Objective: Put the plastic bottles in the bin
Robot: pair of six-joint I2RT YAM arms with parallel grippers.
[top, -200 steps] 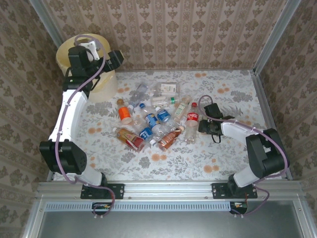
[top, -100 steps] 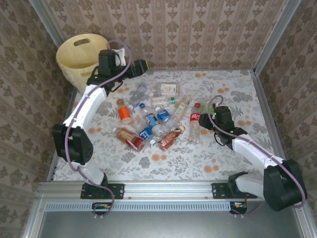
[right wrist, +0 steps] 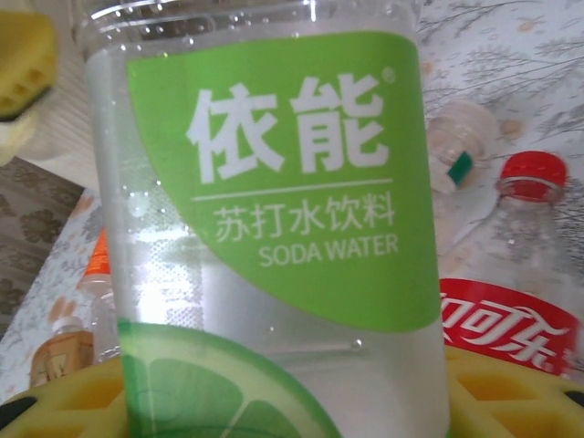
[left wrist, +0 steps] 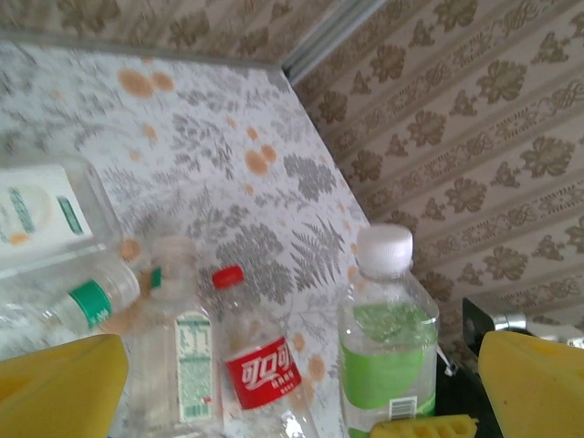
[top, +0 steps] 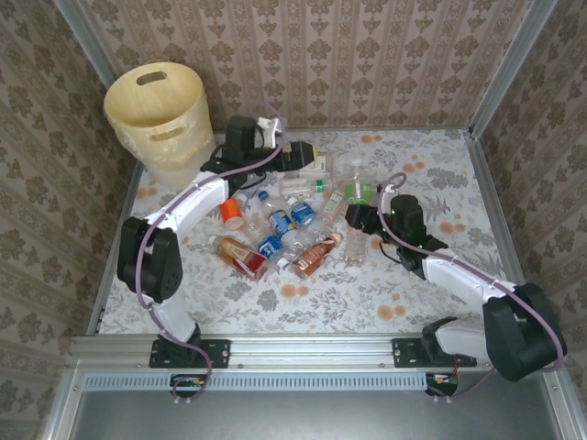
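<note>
While the right gripper (top: 359, 217) is pinching a green-labelled bottle (top: 358, 190), the bin (top: 174, 147) is standing well apart

That bottle is being held upright in the air over the right edge of the heap of plastic bottles (top: 275, 225), which are lying in the middle of the table (top: 431, 284). The pale yellow bin is sitting at the far left corner. In the right wrist view the bottle's cap and base are being cut off. Clear bottles in the heap are blurring into one another. A red-labelled bottle (left wrist: 260, 374) is lying just beside it. The right arm (top: 459, 270) is reaching low and leftward, its yellow pads (right wrist: 511, 392) pressing the bottle's sides. The left arm (top: 183, 206) is stretching over the heap's far side, covering a few bottles, with the left gripper (top: 304, 158) holding its jaws spread wide around nothing.
</note>
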